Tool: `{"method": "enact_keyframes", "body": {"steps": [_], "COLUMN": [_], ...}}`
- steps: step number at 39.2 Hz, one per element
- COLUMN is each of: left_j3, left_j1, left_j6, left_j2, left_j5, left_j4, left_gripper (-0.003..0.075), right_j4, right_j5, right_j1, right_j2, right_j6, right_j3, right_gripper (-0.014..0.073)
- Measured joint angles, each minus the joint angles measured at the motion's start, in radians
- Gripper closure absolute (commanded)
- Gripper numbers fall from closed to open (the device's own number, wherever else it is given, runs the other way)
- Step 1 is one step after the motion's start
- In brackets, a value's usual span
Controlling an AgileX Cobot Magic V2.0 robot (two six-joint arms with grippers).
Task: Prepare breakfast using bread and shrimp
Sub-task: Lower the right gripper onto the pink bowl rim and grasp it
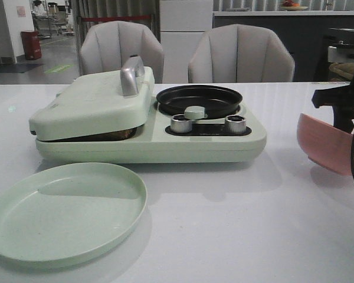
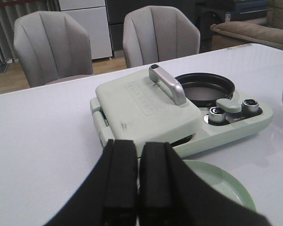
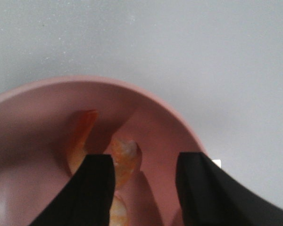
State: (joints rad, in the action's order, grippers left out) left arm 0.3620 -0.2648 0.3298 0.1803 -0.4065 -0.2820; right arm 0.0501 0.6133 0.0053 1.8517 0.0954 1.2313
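While the right tool (image 3: 144, 188) hangs spread over the round pink bowl (image 3: 160, 122), small orange shrimp (image 3: 125, 160) lie inside. The left tool (image 2: 137, 181) is pressed together.

Parted right gripper (image 3: 144, 188) over shrimp (image 3: 125, 160) in pink bowl (image 3: 165, 127).

Soft, dim overhead light leaves faint shadows on the glossy white table (image 1: 236, 224). The right wrist view is blurred; orange-pink curled shrimp (image 3: 125, 162) between the black gripper fingers (image 3: 96, 188) look hazy.
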Motion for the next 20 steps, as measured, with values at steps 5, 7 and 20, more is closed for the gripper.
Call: {"method": "enact_keyframes", "body": {"steps": [5, 7, 20], "left_j3": [0.0, 0.0, 0.0], "left_j1": [0.0, 0.0, 0.0], "left_j6": [0.0, 0.0, 0.0], "left_j2": [0.0, 0.0, 0.0], "left_j5": [0.0, 0.0, 0.0], "left_j4": [0.0, 0.0, 0.0], "left_gripper": [0.0606, 0.0607, 0.0607], "right_j4": [0.0, 0.0, -0.021], "right_j5": [0.0, 0.0, 0.0], "right_j1": [0.0, 0.0, 0.0], "right_j2": [0.0, 0.0, -0.047], "right_j6": [0.0, 0.0, 0.0], "right_j3": [0.002, 0.002, 0.002], "right_gripper": [0.0167, 0.0167, 0.0167]}}
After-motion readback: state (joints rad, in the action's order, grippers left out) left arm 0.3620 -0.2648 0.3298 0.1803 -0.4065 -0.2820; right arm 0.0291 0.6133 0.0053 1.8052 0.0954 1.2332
